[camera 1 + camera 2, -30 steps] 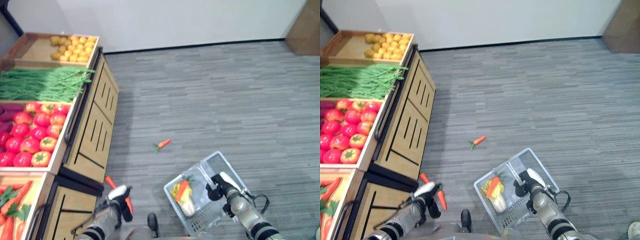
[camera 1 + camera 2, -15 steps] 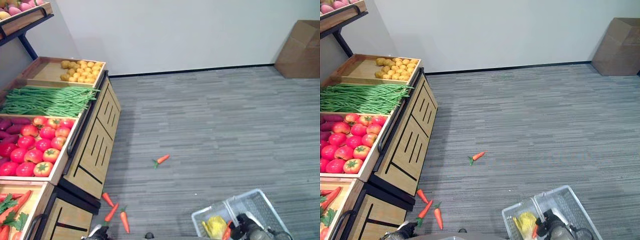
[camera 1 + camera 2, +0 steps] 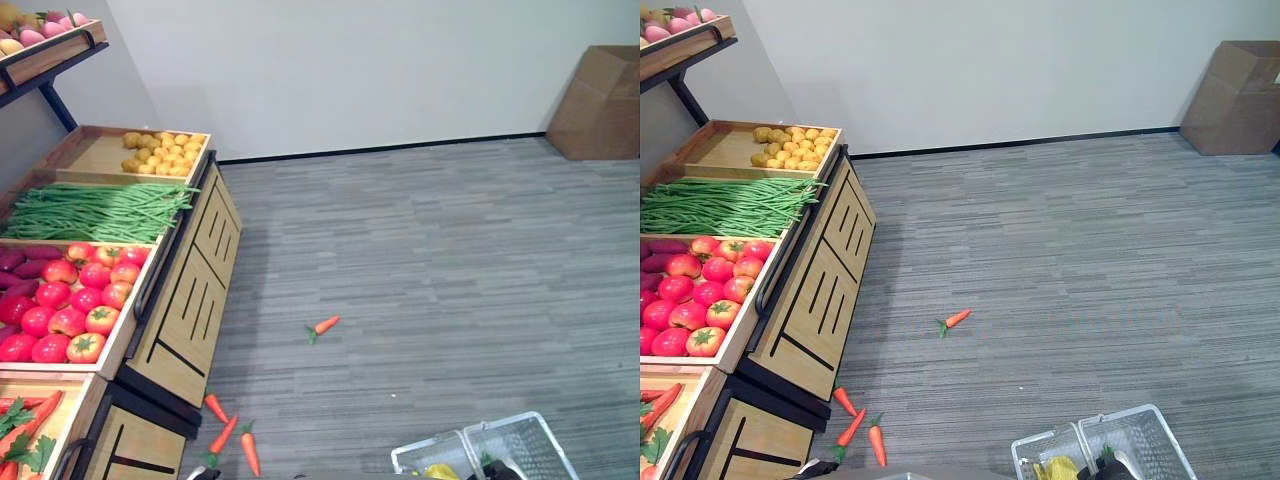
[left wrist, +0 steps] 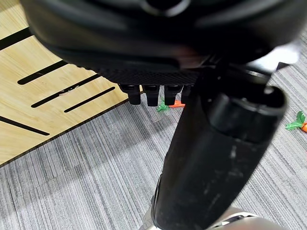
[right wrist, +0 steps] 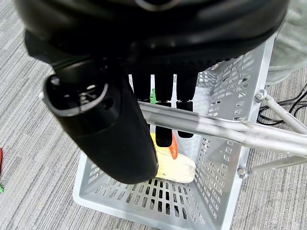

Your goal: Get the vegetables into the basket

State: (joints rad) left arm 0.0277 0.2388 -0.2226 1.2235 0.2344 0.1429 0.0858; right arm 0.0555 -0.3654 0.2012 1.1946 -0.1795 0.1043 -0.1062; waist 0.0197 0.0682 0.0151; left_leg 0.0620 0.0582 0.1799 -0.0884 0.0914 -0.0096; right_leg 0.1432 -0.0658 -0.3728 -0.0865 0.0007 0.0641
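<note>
A grey plastic basket [image 3: 497,447] hangs low at my right side. My right hand [image 5: 110,129] is shut on its metal handle [image 5: 211,128], fingers curled over the bar. Inside lie a carrot [image 5: 173,146] and a pale yellow leafy vegetable [image 5: 175,167]. One carrot [image 3: 322,326] lies alone on the grey carpet. Three more carrots [image 3: 222,436] lie close together on the floor at the foot of the stand. My left hand [image 4: 216,158] hangs above the carpet, open and holding nothing, with a carrot [image 4: 176,103] showing past its fingers.
A wooden produce stand [image 3: 185,300] runs along the left, with crates of tomatoes [image 3: 80,300], green beans [image 3: 95,210], potatoes [image 3: 160,153] and carrots [image 3: 20,450]. A cardboard box [image 3: 598,88] stands by the far wall on the right.
My left hand is still open and empty; three carrots lie on the floor by the stand. The camera has tilted up, so both hands and the basket sank toward the lower edge.
</note>
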